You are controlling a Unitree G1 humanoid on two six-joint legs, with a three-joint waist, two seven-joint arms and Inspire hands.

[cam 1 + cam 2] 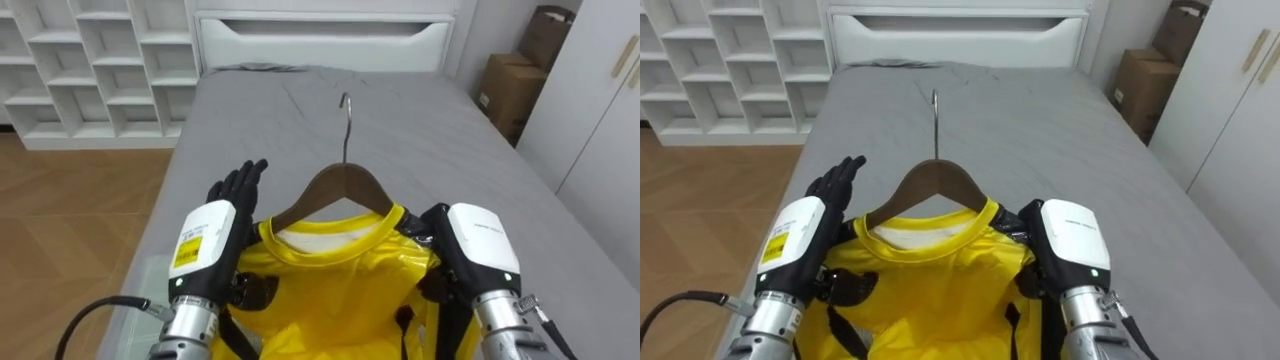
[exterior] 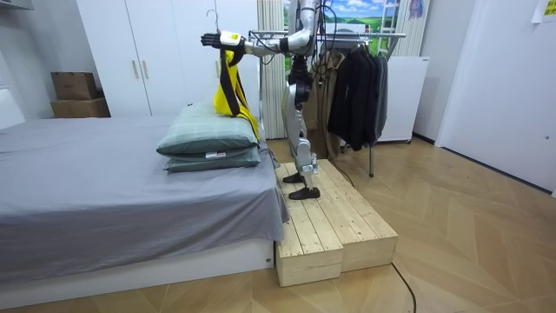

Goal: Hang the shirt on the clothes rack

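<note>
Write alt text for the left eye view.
A yellow garment on a wooden hanger sits between the robot's left hand and right hand above a grey bed, left fingers straight. White shelves stand at the left.

I logged: yellow garment (image 1: 330,280), lower part cut off by the bottom edge of the eye views; wooden hanger (image 1: 340,185), both arm ends hidden under the collar; right hand (image 1: 478,238), forward end buried behind the garment's shoulder, grip unreadable; hanger hook in the room view, too small to trace.
</note>
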